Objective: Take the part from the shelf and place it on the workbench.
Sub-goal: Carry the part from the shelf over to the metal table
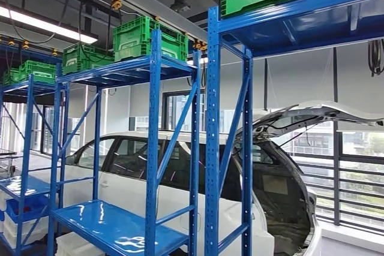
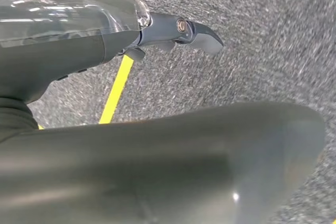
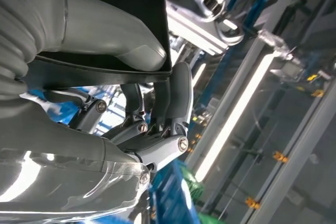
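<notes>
A shiny white car (image 1: 135, 190) is sitting behind tall blue metal shelves (image 1: 153, 148) carrying ribbed green crates (image 1: 149, 37). The right hand (image 3: 154, 108) is gripping a flat black part (image 3: 118, 19). The left hand (image 2: 178, 30) is hanging over speckled grey floor (image 2: 257, 51); its grip is unclear.

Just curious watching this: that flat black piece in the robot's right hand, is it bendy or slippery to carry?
Probably stiff: the black part keeps a straight edge where the right hand pinches it. Likely light, held by one edge. Possibly slick; its surface looks smooth.
</notes>
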Available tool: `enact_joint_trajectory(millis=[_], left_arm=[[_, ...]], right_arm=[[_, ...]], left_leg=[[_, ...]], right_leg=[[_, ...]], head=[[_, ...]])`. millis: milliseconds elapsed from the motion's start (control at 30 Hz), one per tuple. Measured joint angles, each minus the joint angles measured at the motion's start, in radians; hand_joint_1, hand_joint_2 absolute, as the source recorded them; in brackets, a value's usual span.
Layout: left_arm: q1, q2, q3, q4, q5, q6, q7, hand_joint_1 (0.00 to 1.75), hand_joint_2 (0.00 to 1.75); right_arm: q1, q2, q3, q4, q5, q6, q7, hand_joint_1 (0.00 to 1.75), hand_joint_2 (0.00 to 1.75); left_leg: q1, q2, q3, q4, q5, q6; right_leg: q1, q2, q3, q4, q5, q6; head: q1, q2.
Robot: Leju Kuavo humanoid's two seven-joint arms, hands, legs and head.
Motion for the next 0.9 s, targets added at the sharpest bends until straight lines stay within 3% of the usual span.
enact_joint_trajectory(millis=[67, 100, 133, 200, 233, 267, 333, 400, 467, 533, 567, 600, 633, 700, 767, 833, 900], left_arm=[[-0.004, 0.000, 0.000, 0.000, 0.001, 0.000, -0.004, 0.00, 1.75], [-0.004, 0.000, 0.000, 0.000, 0.002, 0.000, -0.006, 0.00, 1.75], [-0.003, 0.000, 0.000, 0.000, 0.002, 0.000, -0.007, 0.00, 1.75], [-0.002, -0.002, 0.000, 0.000, 0.002, 0.000, -0.008, 0.00, 1.75], [-0.003, -0.005, 0.001, 0.000, 0.003, 0.000, -0.009, 0.00, 1.75], [-0.004, -0.008, 0.001, 0.000, 0.005, 0.000, -0.009, 0.00, 1.75], [-0.005, -0.012, 0.002, 0.000, 0.009, 0.001, -0.008, 0.00, 1.75], [0.001, -0.014, 0.003, 0.000, 0.013, 0.002, -0.008, 0.00, 1.75], [0.004, -0.018, 0.004, 0.000, 0.018, 0.003, -0.007, 0.00, 1.75], [0.001, -0.020, 0.008, 0.000, 0.021, 0.004, -0.005, 0.00, 1.75], [-0.001, -0.022, 0.010, 0.000, 0.022, 0.005, -0.004, 0.00, 1.75], [-0.001, -0.023, 0.012, 0.000, 0.023, 0.005, -0.003, 0.00, 1.75], [0.000, -0.025, 0.014, 0.000, 0.023, 0.005, -0.002, 0.00, 1.75], [0.004, -0.026, 0.019, 0.000, 0.026, 0.006, 0.001, 0.00, 1.75], [0.002, -0.027, 0.024, 0.000, 0.030, 0.008, 0.006, 0.00, 1.75], [-0.003, -0.031, 0.028, 0.000, 0.033, 0.009, 0.012, 0.00, 1.75], [-0.002, -0.036, 0.030, 0.000, 0.034, 0.009, 0.018, 0.00, 1.75]], right_arm=[[0.016, -0.002, -0.006, -0.001, -0.003, -0.001, -0.007, 1.75, 1.75], [0.024, -0.003, -0.008, -0.001, -0.004, -0.001, -0.010, 1.75, 1.75], [0.031, -0.003, -0.009, -0.001, -0.006, -0.002, -0.014, 1.75, 1.75], [0.043, -0.003, -0.012, -0.005, -0.010, -0.003, -0.023, 1.75, 1.75], [0.049, -0.003, -0.014, -0.008, -0.013, -0.004, -0.028, 1.75, 1.75], [0.056, -0.003, -0.017, -0.011, -0.016, -0.005, -0.033, 1.75, 1.75], [0.067, -0.003, -0.023, -0.016, -0.021, -0.005, -0.040, 1.75, 1.75], [0.074, 0.000, -0.025, -0.019, -0.026, -0.004, -0.044, 1.75, 1.75], [0.079, 0.005, -0.026, -0.021, -0.032, -0.001, -0.050, 1.75, 1.75], [0.084, 0.008, -0.028, -0.022, -0.039, 0.002, -0.054, 1.75, 1.75], [0.087, 0.009, -0.029, -0.022, -0.041, 0.004, -0.056, 1.75, 1.75], [0.089, 0.009, -0.030, -0.022, -0.042, 0.005, -0.057, 1.75, 1.75], [0.091, 0.009, -0.032, -0.022, -0.043, 0.007, -0.058, 1.75, 1.75], [0.093, 0.009, -0.034, -0.022, -0.046, 0.009, -0.061, 1.75, 1.75], [0.093, 0.009, -0.037, -0.023, -0.050, 0.012, -0.064, 1.75, 1.75], [0.095, 0.010, -0.043, -0.025, -0.054, 0.015, -0.067, 1.75, 1.75], [0.098, 0.011, -0.048, -0.027, -0.058, 0.018, -0.069, 1.75, 1.75]], left_leg=[[-0.001, -0.022, -0.002, 0.001, 0.002, 0.005], [-0.002, -0.033, -0.003, 0.001, 0.003, 0.006], [-0.003, -0.045, -0.002, 0.001, 0.003, 0.007], [-0.004, -0.069, -0.001, 0.002, 0.003, 0.007], [-0.005, -0.081, -0.002, 0.003, 0.004, 0.005], [-0.004, -0.092, -0.004, 0.004, 0.005, 0.003], [0.000, -0.112, -0.015, 0.005, 0.010, -0.006], [0.002, -0.124, -0.023, 0.004, 0.014, -0.017], [-0.001, -0.090, -0.042, 0.039, -0.014, -0.027], [0.000, -0.041, -0.092, 0.149, -0.076, -0.037], [0.003, -0.031, -0.122, 0.213, -0.103, -0.042], [0.005, -0.025, -0.142, 0.260, -0.117, -0.046], [0.008, -0.021, -0.147, 0.275, -0.113, -0.049], [0.012, -0.009, -0.102, 0.196, -0.060, -0.053], [0.010, 0.027, -0.035, 0.070, -0.010, -0.052], [0.004, 0.050, -0.010, 0.014, -0.002, -0.039], [0.000, 0.036, -0.013, 0.013, -0.004, -0.021]], right_leg=[[-0.002, 0.029, -0.062, 0.138, -0.059, 0.002], [-0.002, 0.033, -0.080, 0.177, -0.066, 0.002], [-0.002, 0.036, -0.081, 0.178, -0.053, 0.000], [-0.002, 0.056, -0.033, 0.070, 0.020, -0.009], [-0.002, 0.083, -0.002, 0.000, 0.054, -0.016], [-0.003, 0.107, 0.022, -0.056, 0.077, -0.020], [-0.003, 0.131, 0.038, -0.102, 0.085, -0.026], [-0.004, 0.109, 0.039, -0.112, 0.087, -0.030], [-0.010, 0.082, 0.043, -0.120, 0.091, -0.037], [-0.011, 0.052, 0.044, -0.123, 0.091, -0.041], [-0.011, 0.037, 0.043, -0.123, 0.091, -0.041], [-0.010, 0.023, 0.043, -0.123, 0.090, -0.041], [-0.010, 0.010, 0.043, -0.122, 0.089, -0.040], [-0.011, -0.012, 0.045, -0.122, 0.086, -0.035], [-0.008, -0.030, 0.047, -0.118, 0.080, -0.026], [-0.002, -0.046, 0.047, -0.114, 0.076, -0.014], [-0.001, -0.062, 0.048, -0.112, 0.073, -0.004]], head=[[0.000, 0.000], [0.000, 0.000], [0.000, 0.000], [0.000, 0.000], [0.000, 0.000], [0.000, 0.000], [0.000, 0.000], [0.000, 0.000], [0.000, 0.000], [0.000, 0.000], [0.000, 0.000], [0.000, 0.000], [0.000, 0.000], [0.000, 0.000], [0.000, 0.000], [0.000, 0.000], [0.000, 0.000]])
